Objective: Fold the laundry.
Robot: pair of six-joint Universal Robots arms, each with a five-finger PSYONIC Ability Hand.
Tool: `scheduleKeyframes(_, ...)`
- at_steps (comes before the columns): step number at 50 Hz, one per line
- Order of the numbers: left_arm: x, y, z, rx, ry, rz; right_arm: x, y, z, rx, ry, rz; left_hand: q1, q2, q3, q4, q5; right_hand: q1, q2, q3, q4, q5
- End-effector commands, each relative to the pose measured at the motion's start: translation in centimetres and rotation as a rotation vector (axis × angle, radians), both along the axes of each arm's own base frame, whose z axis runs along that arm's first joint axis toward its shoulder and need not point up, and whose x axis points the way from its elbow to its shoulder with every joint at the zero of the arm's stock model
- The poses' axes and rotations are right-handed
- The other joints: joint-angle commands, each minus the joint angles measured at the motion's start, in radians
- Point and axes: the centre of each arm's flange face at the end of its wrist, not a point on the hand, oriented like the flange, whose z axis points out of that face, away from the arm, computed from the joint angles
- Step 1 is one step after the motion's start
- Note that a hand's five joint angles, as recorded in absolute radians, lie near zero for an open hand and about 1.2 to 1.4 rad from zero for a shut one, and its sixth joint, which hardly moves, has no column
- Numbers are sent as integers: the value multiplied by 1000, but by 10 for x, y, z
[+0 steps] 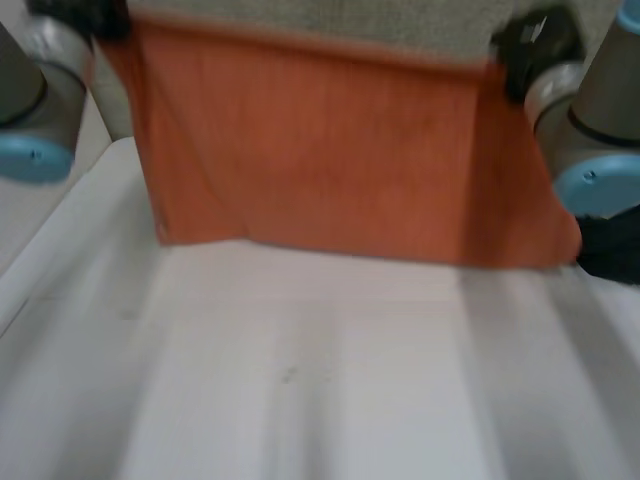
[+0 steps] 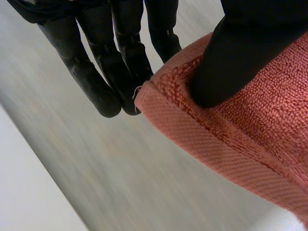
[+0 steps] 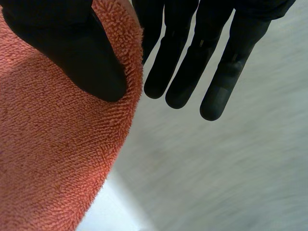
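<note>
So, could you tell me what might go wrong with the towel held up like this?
The left hand pinches the orange towel only near its hemmed corner, so it may slip free. The right hand also grips close to an edge. The lower edge looks uneven, so the fold could land crooked.

Left hand [image 2: 240,48] and right hand [image 3: 72,43] aloft, thumbs tight on towel [image 1: 320,150].

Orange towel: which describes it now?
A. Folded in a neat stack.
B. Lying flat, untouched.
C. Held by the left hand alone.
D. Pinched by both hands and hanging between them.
D: the left hand and the right hand each pinch the orange towel under a thumb, and it hangs spread between them.
</note>
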Motion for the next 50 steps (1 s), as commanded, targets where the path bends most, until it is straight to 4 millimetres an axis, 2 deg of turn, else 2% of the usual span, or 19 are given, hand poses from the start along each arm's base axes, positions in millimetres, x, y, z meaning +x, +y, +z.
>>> scheduleKeyframes(1, 6, 20, 93, -405, 208, -47, -2, 13, 84, -422, -289, 65, 259, 199, 207, 198, 236, 287, 228, 208, 199, 219)
scheduleKeyframes(4, 7, 22, 90, -376, 201, -48, 2, 23, 81, -407, -267, 112, 259, 199, 207, 198, 236, 287, 228, 208, 199, 219)
scheduleKeyframes(8, 14, 13, 56, -237, 163, -33, 9, 37, 58, -310, -217, 169, 259, 199, 207, 198, 236, 287, 228, 208, 199, 219)
scheduleKeyframes(12, 28, -1, -9, -43, 110, 18, 11, 47, 3, -86, -141, 177, 259, 199, 207, 198, 236, 287, 228, 208, 199, 219)
scheduleKeyframes(14, 35, -4, -33, 27, 92, 40, 10, 51, -21, 7, -108, 178, 259, 199, 207, 198, 236, 287, 228, 208, 199, 219)
scheduleKeyframes(15, 41, -4, -59, 98, 70, 58, 10, 56, -47, 106, -69, 182, 259, 199, 207, 198, 236, 287, 228, 208, 199, 219)
scheduleKeyframes(18, 48, -3, -97, 201, 34, 79, 8, 63, -90, 252, -8, 190, 259, 199, 207, 198, 236, 287, 228, 208, 199, 219)
scheduleKeyframes(19, 52, 0, -118, 260, 8, 88, 8, 69, -117, 342, 36, 198, 259, 199, 207, 198, 236, 287, 228, 208, 199, 219)
scheduleKeyframes(21, 55, 3, -136, 306, -19, 92, 8, 75, -145, 424, 83, 209, 259, 199, 207, 198, 236, 287, 228, 208, 199, 219)
scheduleKeyframes(22, 58, 6, -151, 344, -48, 88, 7, 80, -168, 489, 125, 212, 259, 199, 207, 198, 236, 287, 228, 208, 199, 219)
scheduleKeyframes(26, 61, 13, -171, 392, -107, 69, 4, 87, -198, 585, 190, 211, 259, 199, 207, 198, 236, 287, 228, 208, 199, 219)
scheduleKeyframes(28, 61, 15, -173, 398, -121, 65, 4, 89, -199, 608, 193, 212, 259, 199, 207, 198, 236, 287, 228, 208, 199, 219)
scheduleKeyframes(29, 60, 16, -173, 400, -127, 61, 3, 89, -198, 616, 192, 210, 259, 199, 207, 198, 236, 170, 111, 92, 82, 102)
scheduleKeyframes(30, 59, 18, -172, 399, -137, 56, 2, 89, -193, 623, 180, 205, 259, 199, 207, 198, 236, -153, -213, -232, -242, -222)
scheduleKeyframes(31, 59, 19, -171, 398, -140, 55, 1, 89, -188, 622, 168, 202, 259, 199, 207, 198, 236, -343, -402, -421, -431, -411)
scheduleKeyframes(33, 58, 21, -168, 393, -142, 51, 0, 87, -172, 613, 137, 200, 259, 199, 207, 198, 236, -476, -536, -555, -565, -545)
scheduleKeyframes(36, 60, 24, -163, 390, -140, 54, -2, 83, -150, 586, 105, 199, 259, 199, 207, 198, 236, -553, -612, -631, -641, -621)
scheduleKeyframes(41, 61, 31, -156, 386, -131, 49, -2, 75, -130, 538, 166, 276, 259, 199, 207, 198, 236, -615, -674, -693, -703, -683)
scheduleKeyframes(50, 60, 38, -160, 407, -134, 32, 3, 57, -134, 430, 422, 473, 259, 199, 207, 198, 236, -585, -645, -664, -674, -654)
